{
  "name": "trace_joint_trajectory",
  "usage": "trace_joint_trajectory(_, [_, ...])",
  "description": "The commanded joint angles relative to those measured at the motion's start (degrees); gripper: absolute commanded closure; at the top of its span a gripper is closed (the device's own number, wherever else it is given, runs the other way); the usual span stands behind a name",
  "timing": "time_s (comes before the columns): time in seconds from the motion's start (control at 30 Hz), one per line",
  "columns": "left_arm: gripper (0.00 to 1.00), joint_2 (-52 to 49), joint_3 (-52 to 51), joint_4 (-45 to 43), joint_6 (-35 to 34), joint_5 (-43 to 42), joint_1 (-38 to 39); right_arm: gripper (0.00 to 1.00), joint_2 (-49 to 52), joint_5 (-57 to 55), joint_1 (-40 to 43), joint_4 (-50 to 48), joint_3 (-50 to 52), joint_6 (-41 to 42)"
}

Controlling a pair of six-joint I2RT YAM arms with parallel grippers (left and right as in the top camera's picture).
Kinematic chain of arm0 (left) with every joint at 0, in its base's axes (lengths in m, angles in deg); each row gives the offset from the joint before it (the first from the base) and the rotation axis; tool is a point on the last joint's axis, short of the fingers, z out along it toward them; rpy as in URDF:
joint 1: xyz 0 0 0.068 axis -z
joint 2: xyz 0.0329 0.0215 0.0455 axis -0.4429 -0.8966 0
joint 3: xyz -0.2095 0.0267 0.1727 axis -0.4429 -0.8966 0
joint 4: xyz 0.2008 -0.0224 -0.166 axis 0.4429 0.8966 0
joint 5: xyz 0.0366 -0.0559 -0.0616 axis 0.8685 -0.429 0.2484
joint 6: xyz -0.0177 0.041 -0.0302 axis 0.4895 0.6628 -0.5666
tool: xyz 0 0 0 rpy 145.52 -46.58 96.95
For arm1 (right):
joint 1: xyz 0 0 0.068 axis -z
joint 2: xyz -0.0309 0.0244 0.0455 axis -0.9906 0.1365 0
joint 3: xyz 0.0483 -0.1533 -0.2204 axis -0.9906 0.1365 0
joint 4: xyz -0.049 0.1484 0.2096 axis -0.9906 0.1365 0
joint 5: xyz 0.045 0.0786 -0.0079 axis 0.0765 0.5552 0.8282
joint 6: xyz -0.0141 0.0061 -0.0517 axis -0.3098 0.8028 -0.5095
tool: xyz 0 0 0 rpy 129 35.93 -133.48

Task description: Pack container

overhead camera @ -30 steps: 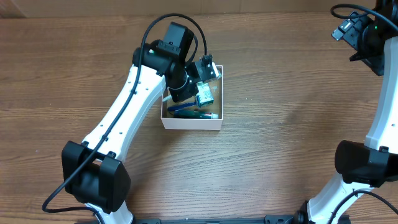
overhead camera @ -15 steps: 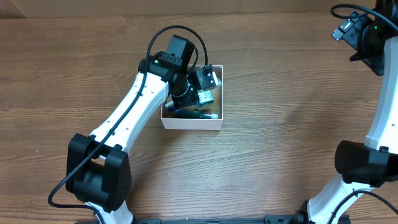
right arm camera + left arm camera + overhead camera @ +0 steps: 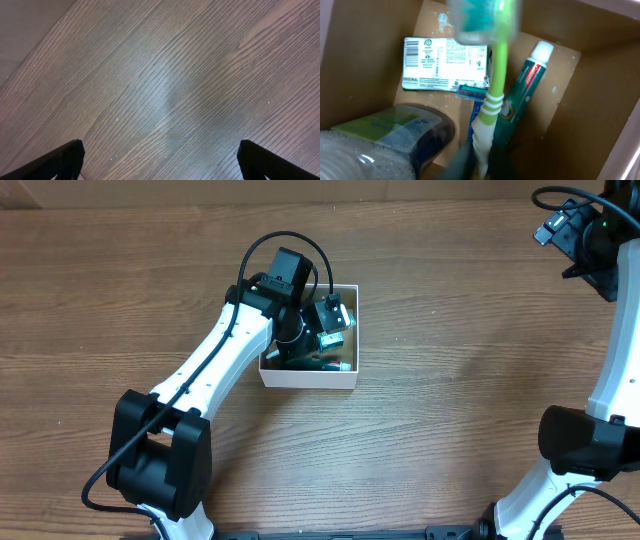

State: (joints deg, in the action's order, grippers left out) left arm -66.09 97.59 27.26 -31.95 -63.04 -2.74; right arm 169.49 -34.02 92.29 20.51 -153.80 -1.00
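The container (image 3: 310,378) is a square white-walled box with a brown floor (image 3: 555,115), at the table's middle. My left gripper (image 3: 482,167) reaches into it and is opening to let go of a green-and-white toothbrush (image 3: 492,97) whose capped head points up toward the camera. On the floor lie a green-and-white packet (image 3: 445,64), a green toothpaste tube (image 3: 522,92), a blue razor (image 3: 472,93) and a dark bottle with a clear cap (image 3: 380,142). My right gripper (image 3: 160,160) is open and empty over bare wood, far right.
The left arm (image 3: 215,365) covers the container's left half from above. The right arm (image 3: 610,330) stands along the right edge. Brown wooden table (image 3: 450,410) all around.
My left arm has pushed lower into the container with the toothbrush. The right arm has not moved.
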Motion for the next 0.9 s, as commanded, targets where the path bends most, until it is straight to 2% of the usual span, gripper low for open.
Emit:
trace_joint_trajectory(0.0, [0.63, -0.6, -0.9, -0.4, 0.6, -1.2, 0.2, 0.00, -0.6, -0.3, 0.2, -0.3, -0.2, 0.4])
trace_joint_trajectory(0.13, [0.58, -0.6, -0.9, -0.8, 0.6, 0.5, 0.2, 0.00, -0.6, -0.3, 0.2, -0.3, -0.2, 0.4])
trace_joint_trajectory(0.33, [0.59, -0.1, 2.6, -0.2, -3.3, 2.9, 0.3, 0.00, -0.6, -0.3, 0.2, -0.3, -0.2, 0.4])
trace_joint_trajectory(0.7, [0.51, 4.5, 23.5, 11.6, -4.9, 3.7, 7.2, 0.00, -0.6, -0.3, 0.2, -0.3, -0.2, 0.4])
trace_joint_trajectory(0.77, [0.48, 5.6, 26.5, 12.7, -10.2, 8.3, 8.2, 0.00, -0.6, -0.3, 0.2, -0.3, -0.2, 0.4])
trace_joint_trajectory(0.8, [0.30, 6.4, 28.3, 12.9, -18.0, 13.1, 8.3, 0.00, -0.6, -0.3, 0.2, -0.3, -0.2, 0.4])
trace_joint_trajectory(0.83, [0.00, 7.3, 30.3, 14.0, -27.6, 19.1, 8.3, 0.00, -0.6, -0.3, 0.2, -0.3, -0.2, 0.4])
trace_joint_trajectory(0.87, [0.00, 8.0, 31.8, 15.6, -34.4, 23.7, 7.8, 0.00, -0.6, -0.3, 0.2, -0.3, -0.2, 0.4])
